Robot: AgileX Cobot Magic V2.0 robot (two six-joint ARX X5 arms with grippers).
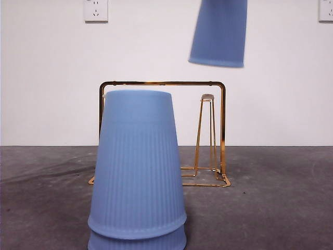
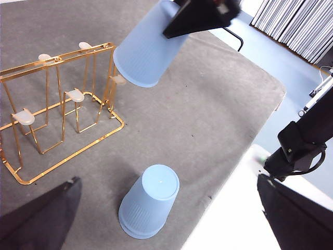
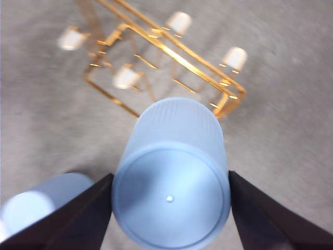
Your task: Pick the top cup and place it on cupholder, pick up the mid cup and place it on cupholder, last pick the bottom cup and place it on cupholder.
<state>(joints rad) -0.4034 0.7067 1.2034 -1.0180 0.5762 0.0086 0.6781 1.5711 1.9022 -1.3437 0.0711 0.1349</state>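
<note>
The right tool [image 3: 170, 195] is clenched on the top cup [image 1: 218, 32], held mouth-down in the air, above and just beside the cupholder [image 2: 62, 107]. The cup's long axis is nearly upright, like the prongs. The left tool [image 2: 171, 219] is released, far from the cupholder.

Front view: raised pale blue ribbed plastic cup [image 1: 218, 32] cut off by top edge; whatever grips it unseen. Stacked blue cups [image 1: 137, 172] hide left part of gold wire cupholder [image 1: 214, 130]; lowest cup cropped below. Right wrist view: cupholder blurred.
</note>
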